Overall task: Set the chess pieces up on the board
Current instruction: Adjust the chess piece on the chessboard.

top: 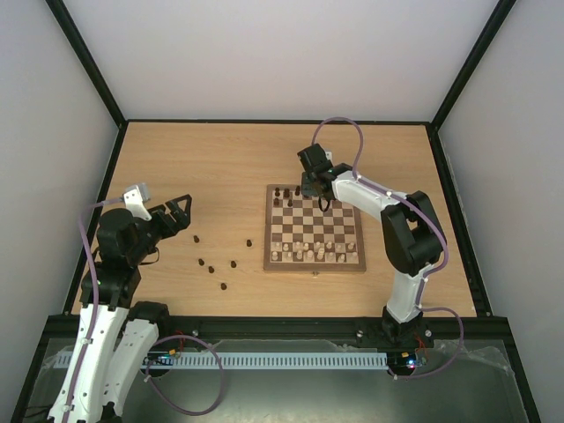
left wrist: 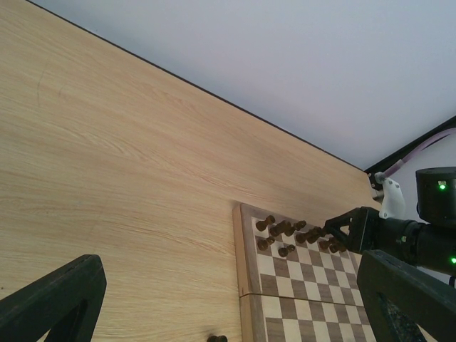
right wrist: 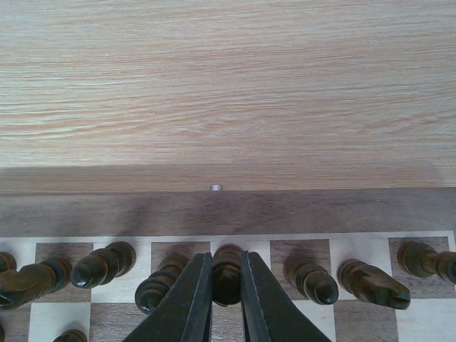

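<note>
The board (top: 315, 228) lies right of the table's centre, with cream pieces along its near rows and dark brown pieces (top: 289, 196) along its far edge. Several dark pieces (top: 211, 267) lie loose on the table left of the board. My right gripper (right wrist: 226, 285) is shut on a dark chess piece (right wrist: 226, 269) standing on a back-row square, with other dark pieces (right wrist: 308, 276) on either side. My left gripper (top: 176, 214) is open and empty, held above the table at the left; its view shows the board (left wrist: 249, 285) from afar.
The table has black rails along its edges and white walls around it. The right arm reaches over the board's far edge. A cable tray (top: 264, 359) runs along the near edge between the arm bases.
</note>
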Motion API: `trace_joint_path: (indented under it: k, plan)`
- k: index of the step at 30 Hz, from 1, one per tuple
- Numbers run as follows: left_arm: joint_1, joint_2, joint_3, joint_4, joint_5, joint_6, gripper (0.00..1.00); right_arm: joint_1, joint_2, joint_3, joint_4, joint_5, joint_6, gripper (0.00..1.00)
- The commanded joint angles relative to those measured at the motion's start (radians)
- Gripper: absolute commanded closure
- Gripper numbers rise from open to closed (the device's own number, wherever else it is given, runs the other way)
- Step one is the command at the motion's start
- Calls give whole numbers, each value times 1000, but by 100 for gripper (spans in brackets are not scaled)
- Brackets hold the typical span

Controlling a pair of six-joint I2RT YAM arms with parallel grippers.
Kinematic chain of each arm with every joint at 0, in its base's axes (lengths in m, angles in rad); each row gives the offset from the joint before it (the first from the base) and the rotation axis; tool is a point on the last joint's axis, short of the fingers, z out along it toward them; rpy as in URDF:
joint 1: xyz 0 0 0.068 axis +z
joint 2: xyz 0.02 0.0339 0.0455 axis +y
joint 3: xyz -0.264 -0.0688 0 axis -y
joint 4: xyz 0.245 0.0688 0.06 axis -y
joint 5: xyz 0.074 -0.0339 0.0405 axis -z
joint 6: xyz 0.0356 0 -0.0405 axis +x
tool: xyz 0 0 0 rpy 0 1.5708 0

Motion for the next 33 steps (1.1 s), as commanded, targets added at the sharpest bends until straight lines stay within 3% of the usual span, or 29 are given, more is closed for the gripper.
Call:
trace_joint_path:
  k: [1, 33]
  plan:
    - [4, 3, -5, 20, -5, 11, 0, -6, 19, 28, -49, 24, -7, 88]
    - [4, -3, -7, 19, -4, 7, 0, -6, -24, -38, -59, 17, 2, 89]
